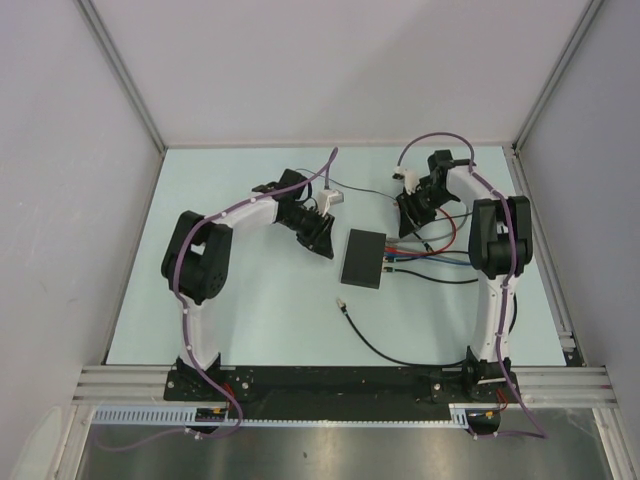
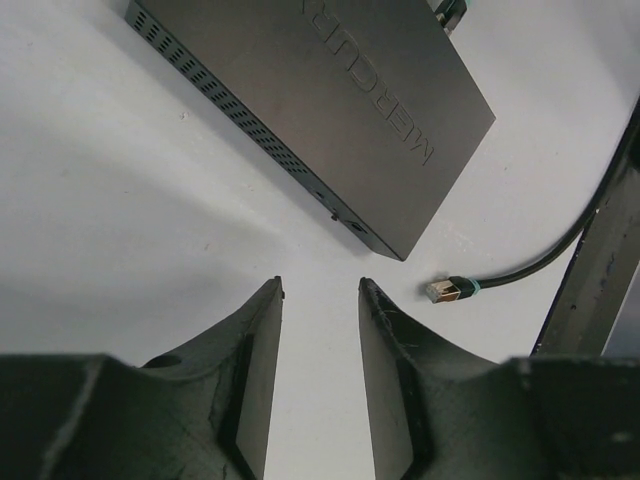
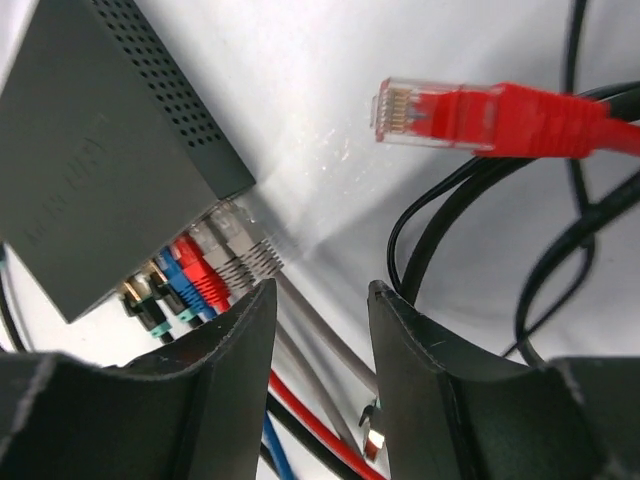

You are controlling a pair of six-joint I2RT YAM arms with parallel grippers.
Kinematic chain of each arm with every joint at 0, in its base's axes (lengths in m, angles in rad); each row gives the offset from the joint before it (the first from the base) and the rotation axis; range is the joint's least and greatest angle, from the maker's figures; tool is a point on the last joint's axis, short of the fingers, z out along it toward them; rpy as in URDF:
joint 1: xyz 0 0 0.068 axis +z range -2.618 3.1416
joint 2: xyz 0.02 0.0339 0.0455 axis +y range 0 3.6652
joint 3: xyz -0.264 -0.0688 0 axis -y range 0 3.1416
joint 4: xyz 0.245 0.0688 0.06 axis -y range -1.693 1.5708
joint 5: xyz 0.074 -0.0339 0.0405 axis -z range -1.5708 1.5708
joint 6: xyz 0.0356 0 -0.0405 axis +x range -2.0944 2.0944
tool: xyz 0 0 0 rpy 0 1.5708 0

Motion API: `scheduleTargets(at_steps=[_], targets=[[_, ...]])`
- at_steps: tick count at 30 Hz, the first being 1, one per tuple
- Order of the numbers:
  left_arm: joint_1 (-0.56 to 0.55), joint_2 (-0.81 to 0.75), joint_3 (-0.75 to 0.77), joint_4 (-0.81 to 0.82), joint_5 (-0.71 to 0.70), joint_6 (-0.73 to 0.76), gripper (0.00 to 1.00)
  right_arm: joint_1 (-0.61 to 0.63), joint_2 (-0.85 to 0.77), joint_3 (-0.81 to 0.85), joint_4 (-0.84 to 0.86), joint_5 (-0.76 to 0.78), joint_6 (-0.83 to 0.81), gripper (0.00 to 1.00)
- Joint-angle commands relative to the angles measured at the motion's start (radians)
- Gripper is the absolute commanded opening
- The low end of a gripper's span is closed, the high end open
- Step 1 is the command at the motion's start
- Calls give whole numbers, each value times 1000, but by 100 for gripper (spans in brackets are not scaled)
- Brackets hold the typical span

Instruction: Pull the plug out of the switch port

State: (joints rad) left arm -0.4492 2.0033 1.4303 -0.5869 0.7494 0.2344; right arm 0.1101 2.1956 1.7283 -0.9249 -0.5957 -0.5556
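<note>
- You work on a pale, smooth table (image 1: 250, 320), closed in by plain light-grey walls (image 1: 330, 60) with aluminium rails (image 1: 118, 75) at the corners.
- The switch (image 1: 363, 258) lies flat near the middle of the table, between both arms (a little closer to the right one).
- The switch port (image 3: 215, 262) is on the edge that faces the right arm. Several plugs (image 3: 240, 245) sit there side by side, grey, red, blue and dark ones, so you cannot tell which socket is meant.
- The socket openings are hidden behind these plugs. The lettering on the switch is cut off in the left wrist view.
- The left gripper (image 2: 320, 290) hangs near the vented side of the switch, not touching it. Its fingers are parted, with only bare table between them.
- The right gripper (image 3: 320, 290) is just beside the plugged edge, fingers also parted. The grey cables (image 3: 300, 330) run under the gap and are not pinched.
- A red plug (image 3: 430, 112) with a clear tip is free of any socket.
- A black cable (image 1: 375, 345) lies loose on the table, its metal end near a corner of the switch.
- The switch is matte black, with rows of small round holes along its side.
</note>
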Motion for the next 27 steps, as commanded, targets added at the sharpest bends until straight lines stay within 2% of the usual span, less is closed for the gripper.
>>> scheduleTargets(at_steps=[1,9,10,12,13,16,19,21,22,25,26,27], targets=[[0,-24,1,47,45,-23,43,13,-33,-55,38,36,-55,47],[0,-28,13,30,38,-4,46,20,-43,-138,63,66,-90,45],[0,-29,12,24,38,-1,46,20,-45,-148,61,62,-87,39],[0,-34,10,21,31,8,47,31,-48,-165,51,39,-72,33],[0,-35,10,18,28,13,47,37,-57,-186,47,30,-64,27],[1,-47,6,6,16,31,47,78,-83,-226,44,2,-41,19],[3,-67,-16,13,4,39,47,126,-109,-282,72,-13,20,16],[3,-77,-21,12,-1,48,47,157,-128,-291,77,-30,75,18],[3,-77,-19,10,-4,52,48,166,-132,-292,90,-20,127,22],[3,-89,-18,-5,-21,77,49,189,-166,-292,129,23,160,26],[3,-90,-16,-10,-25,88,49,188,-174,-291,136,36,163,29],[3,-90,-13,-22,-31,95,49,184,-181,-291,142,51,161,37]])
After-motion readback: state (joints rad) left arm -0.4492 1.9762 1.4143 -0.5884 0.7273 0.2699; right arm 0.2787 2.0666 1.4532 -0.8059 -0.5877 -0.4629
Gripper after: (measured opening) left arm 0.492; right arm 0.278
